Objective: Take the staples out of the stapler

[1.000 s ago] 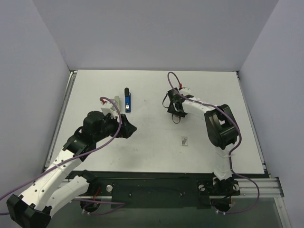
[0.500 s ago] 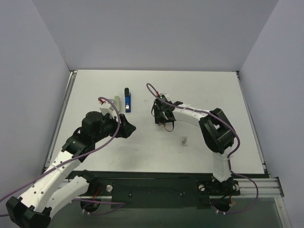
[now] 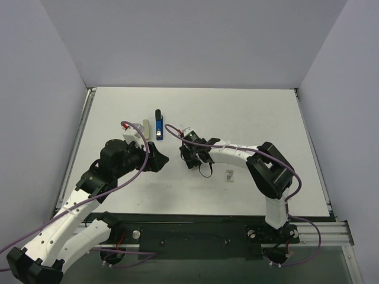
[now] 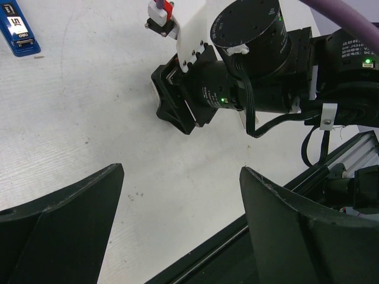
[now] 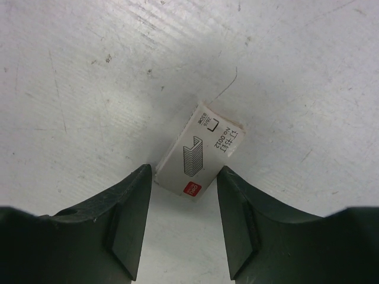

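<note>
At the upper left of the left wrist view, the stapler [image 4: 21, 35] lies flat on the bench [image 4: 89, 118], partly cut off by the frame. It is well apart from the left gripper [image 4: 182, 177], whose released fingers hold nothing. Further right, the right gripper [image 5: 185, 177] has its fingers partly closed, framing a small staple box [image 5: 201, 148], perhaps gripping it; any staples inside the stapler are hidden.

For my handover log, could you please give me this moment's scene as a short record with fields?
stapler: lying apart from both grippers, untouched
staple box: lying flat, printed face up
left gripper: open, empty
right gripper: partly closed, fingertips flanking the staple box's near end in its wrist view; contact unclear
</note>
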Available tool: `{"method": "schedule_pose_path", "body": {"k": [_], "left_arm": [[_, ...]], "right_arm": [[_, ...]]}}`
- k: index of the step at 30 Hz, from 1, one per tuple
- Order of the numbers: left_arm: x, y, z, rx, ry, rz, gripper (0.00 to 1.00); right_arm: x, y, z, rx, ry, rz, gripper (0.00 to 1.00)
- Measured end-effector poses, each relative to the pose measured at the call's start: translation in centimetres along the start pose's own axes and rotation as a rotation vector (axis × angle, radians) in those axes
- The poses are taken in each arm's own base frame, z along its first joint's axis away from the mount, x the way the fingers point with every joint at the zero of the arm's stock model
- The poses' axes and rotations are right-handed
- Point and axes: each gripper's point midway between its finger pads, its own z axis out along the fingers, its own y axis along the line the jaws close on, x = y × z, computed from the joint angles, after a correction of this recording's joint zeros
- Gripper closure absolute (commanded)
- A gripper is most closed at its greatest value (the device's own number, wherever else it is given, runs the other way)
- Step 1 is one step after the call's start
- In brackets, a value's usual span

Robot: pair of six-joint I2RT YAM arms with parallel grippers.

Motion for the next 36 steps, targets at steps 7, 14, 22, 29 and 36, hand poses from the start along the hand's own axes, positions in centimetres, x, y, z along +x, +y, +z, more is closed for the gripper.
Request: {"method": "schedule_pose_path", "body": {"k": [7, 14, 22, 29, 36], "left_arm": [[0.0, 0.0, 0.0, 0.001, -0.001, 0.001, 0.09], [0.0, 0.0, -0.1, 0.001, -0.002, 0.0, 0.09], [0.0, 0.0, -0.1, 0.001, -0.002, 0.001, 0.09], [0.0, 0.0, -0.1, 0.0, -0.002, 0.0, 0.09], [-0.1, 0.1, 0.0, -0.005, -0.001, -0.002, 0.09]], "right_arm": [[0.8, -0.1, -0.6, 0.007, 0.009, 0.01, 0.53], [1.9, -1.7, -3.9, 0.011, 0.009, 0.095, 0.55], [-1.1, -6.8, -5.9, 0.071, -0.102, 0.349, 1.0], [1.0, -6.5, -2.4, 0.103, -0.006, 0.414, 1.0], [-0.1, -5.2, -0.2, 0.086, -0.01, 0.447, 1.0]]}}
